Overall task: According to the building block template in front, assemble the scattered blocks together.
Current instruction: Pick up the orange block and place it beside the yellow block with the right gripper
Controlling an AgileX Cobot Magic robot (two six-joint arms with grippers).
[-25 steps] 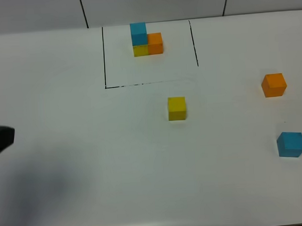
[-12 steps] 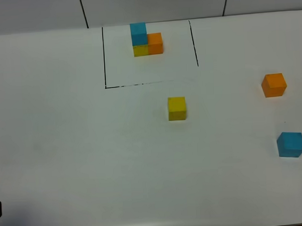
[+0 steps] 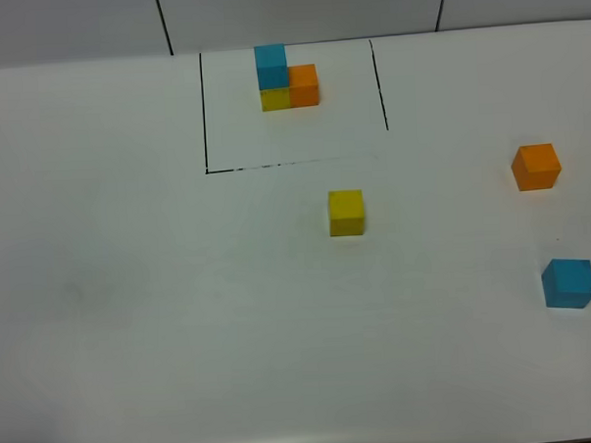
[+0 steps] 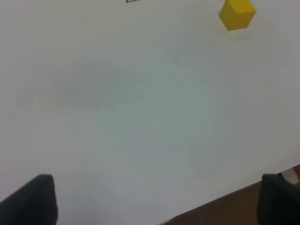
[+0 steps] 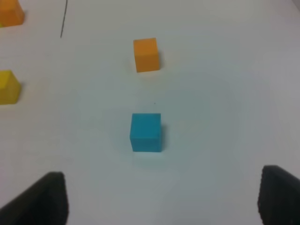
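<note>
"Holding anything?"

"Nothing. The right gripper [image 5: 161,197] gapes wide, with the blue cube [image 5: 146,132] just ahead and the orange cube [image 5: 146,55] beyond. The left gripper [image 4: 154,199] gapes too, with the yellow cube [image 4: 237,14] far ahead and the joined template [image 3: 287,77] farthest."

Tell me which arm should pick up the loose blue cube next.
Right. The open right gripper has the blue cube straight ahead, close by. The left gripper, also open, sees only the yellow cube, farther off.
</note>
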